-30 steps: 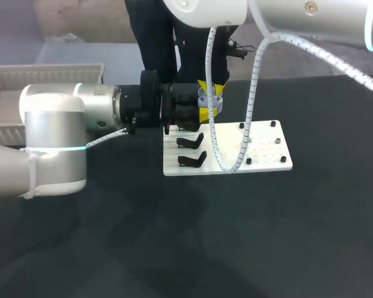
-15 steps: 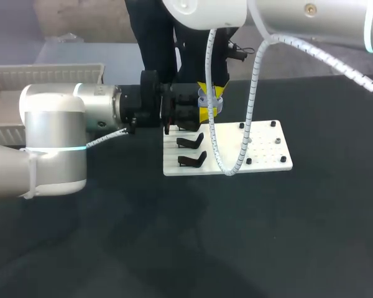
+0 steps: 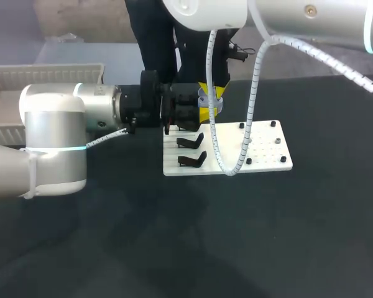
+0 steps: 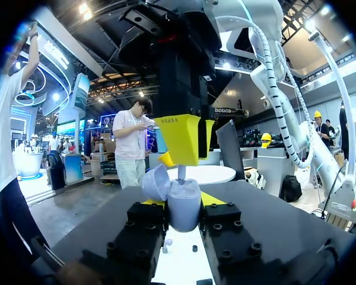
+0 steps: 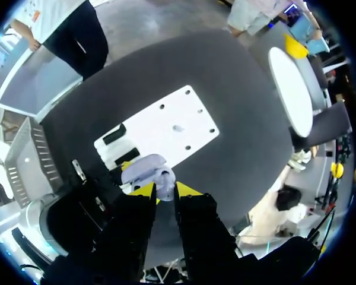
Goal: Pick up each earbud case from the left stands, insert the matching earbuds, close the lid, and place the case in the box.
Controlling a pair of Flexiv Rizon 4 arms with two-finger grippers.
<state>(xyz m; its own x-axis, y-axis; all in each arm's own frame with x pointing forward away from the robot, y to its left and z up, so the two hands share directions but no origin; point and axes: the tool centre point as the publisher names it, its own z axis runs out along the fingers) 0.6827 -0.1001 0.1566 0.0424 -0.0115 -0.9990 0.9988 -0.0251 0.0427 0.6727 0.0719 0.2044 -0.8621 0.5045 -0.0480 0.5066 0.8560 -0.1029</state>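
Observation:
My left gripper (image 4: 182,208) is shut on a lilac earbud case (image 4: 184,205), held level above the white stand plate (image 3: 261,152); its lid (image 4: 157,181) hangs open to one side. From above, my right gripper (image 4: 191,155) points straight down over the case, shut on a small pale earbud (image 4: 181,172) whose stem reaches the case's opening. In the right wrist view the case (image 5: 146,169) lies just ahead of the right gripper (image 5: 165,190). In the head view both grippers meet over the plate's far left corner, left gripper (image 3: 201,113) under right gripper (image 3: 211,94).
Two empty black stands (image 3: 191,142) (image 3: 192,160) stand on the plate's left part. One loose earbud (image 5: 178,127) rests on the plate's right part among black pegs. A pale ribbed box (image 3: 46,74) sits at the table's far left. The right arm's cable loop (image 3: 233,164) hangs over the plate.

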